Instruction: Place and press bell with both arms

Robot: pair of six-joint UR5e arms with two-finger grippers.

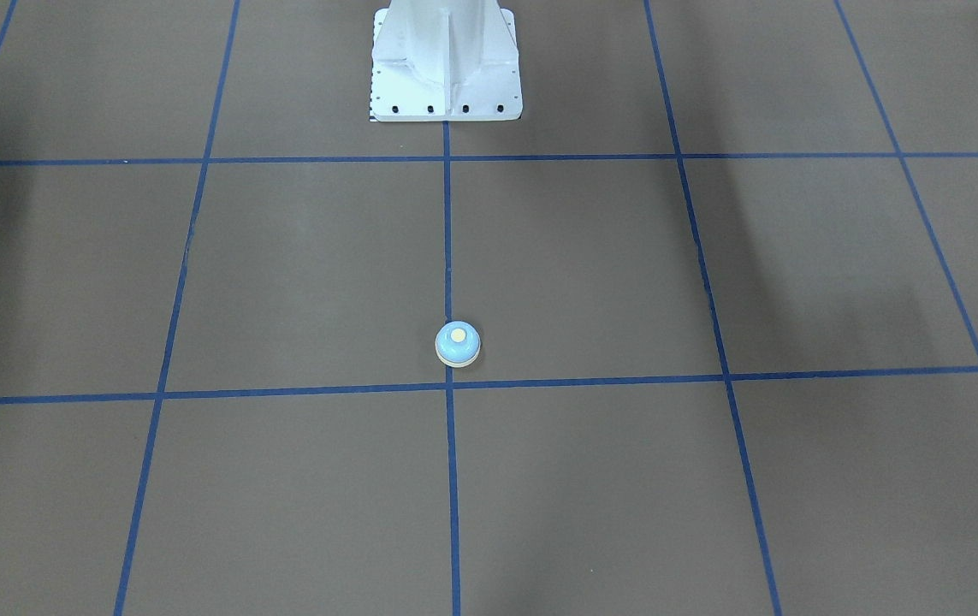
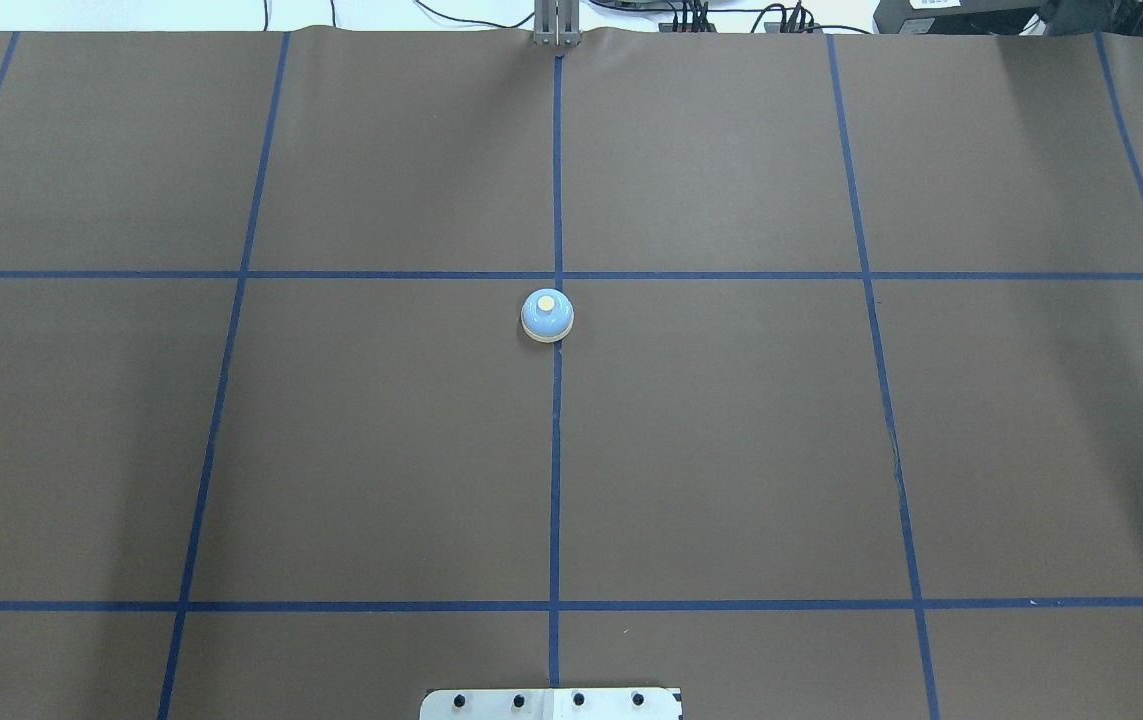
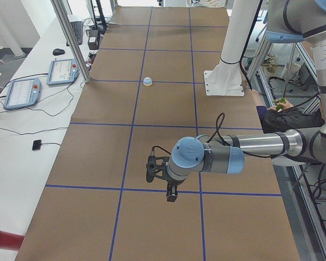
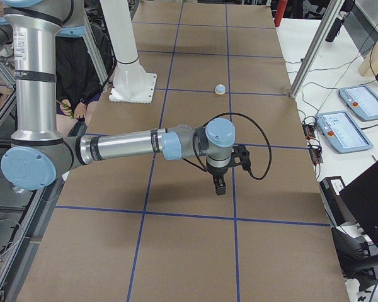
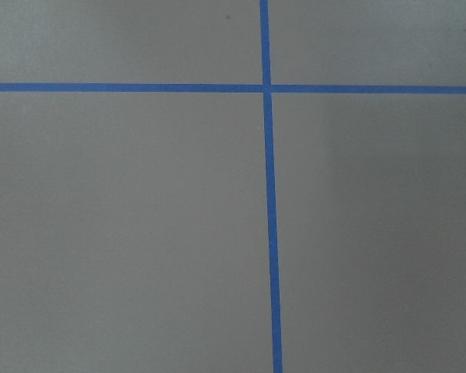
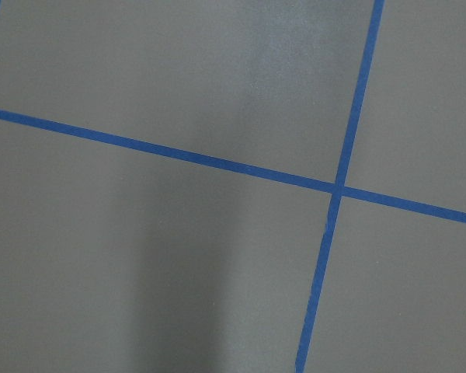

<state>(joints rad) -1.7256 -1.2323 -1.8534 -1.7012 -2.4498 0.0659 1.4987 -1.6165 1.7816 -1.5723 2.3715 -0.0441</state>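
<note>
The small light-blue bell (image 1: 458, 344) with a cream button stands upright on the brown table, on the centre tape line; it also shows in the overhead view (image 2: 547, 316) and small in the side views (image 3: 148, 81) (image 4: 220, 89). Neither arm touches it. My left gripper (image 3: 171, 196) points down above the table, far from the bell toward the table's left end. My right gripper (image 4: 220, 187) points down toward the right end. Both show only in the side views, so I cannot tell whether they are open or shut. The wrist views show only table and tape lines.
The white bolted pedestal (image 1: 446, 68) stands at the robot's side of the table (image 2: 551, 703). Blue tape lines grid the brown surface. Teach pendants (image 3: 22, 92) (image 4: 343, 129) lie on side benches. A seated person (image 4: 75, 69) is behind the pedestal.
</note>
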